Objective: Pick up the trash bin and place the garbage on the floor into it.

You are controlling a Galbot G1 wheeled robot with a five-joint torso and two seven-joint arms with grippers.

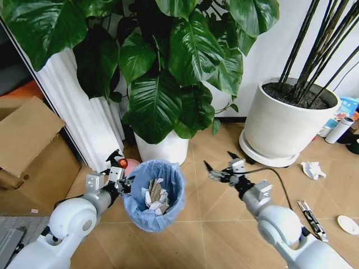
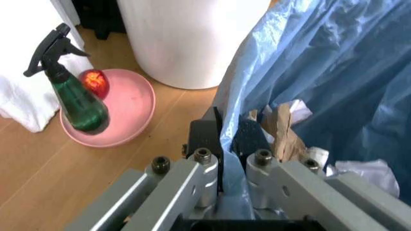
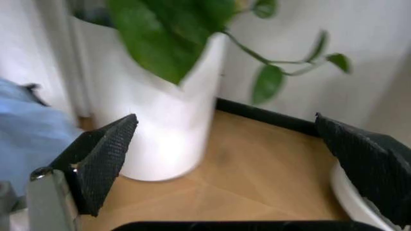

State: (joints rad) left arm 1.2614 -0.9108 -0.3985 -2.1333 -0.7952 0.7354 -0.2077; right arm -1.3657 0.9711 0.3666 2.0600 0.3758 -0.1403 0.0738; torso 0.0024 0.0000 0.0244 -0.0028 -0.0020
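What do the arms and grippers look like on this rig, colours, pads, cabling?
Both arms have smooth, rounded white shells. The left gripper has silver metal finger links with exposed bolts and black fingertips. The right gripper has wide black pads with a fine mesh texture, and a thin black cable loops beside its wrist.

the floor (image 1: 219,224) is tan herringbone tile. at one o'clock stands a large white pot (image 1: 280,126); at three, a crumpled paper wad (image 1: 312,169), black and silver tool (image 1: 311,218) and white disc (image 1: 348,225).
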